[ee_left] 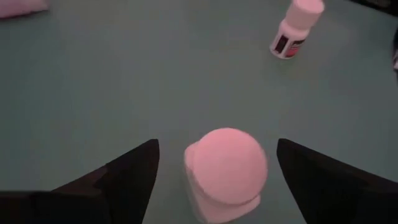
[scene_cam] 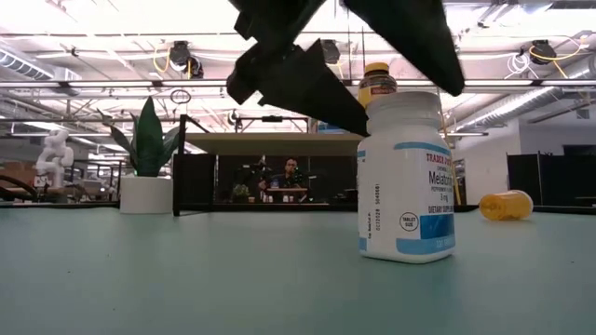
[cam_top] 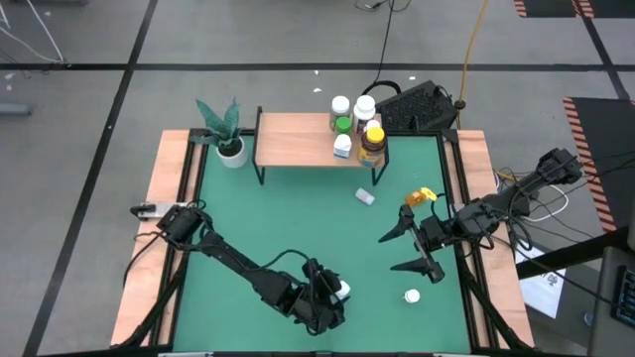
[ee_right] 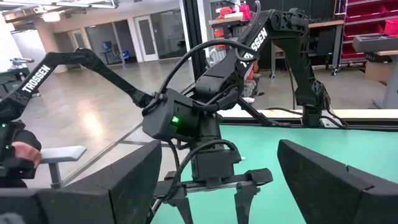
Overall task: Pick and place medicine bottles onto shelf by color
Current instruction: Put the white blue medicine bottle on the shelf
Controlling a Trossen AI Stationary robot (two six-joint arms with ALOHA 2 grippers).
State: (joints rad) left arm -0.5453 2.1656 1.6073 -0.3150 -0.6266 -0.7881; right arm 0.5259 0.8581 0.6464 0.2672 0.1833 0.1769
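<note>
Hovering left hand (cam_top: 332,293) spread around white bottle (cam_top: 341,290) near desk's (cam_top: 288,223) front edge; right hand (cam_top: 409,248) spread over open green.

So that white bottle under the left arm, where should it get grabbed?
Probably from straight above, around the body just under the cap. The white bottle stands upright on the green table, and the left gripper hangs over it with jaws open on either side, so closing on its flat sides looks simplest.

"Melatonin", seemingly, on white bottle (scene_cam: 406,176); "TROSSEN" on arm (ee_right: 252,42)
</note>
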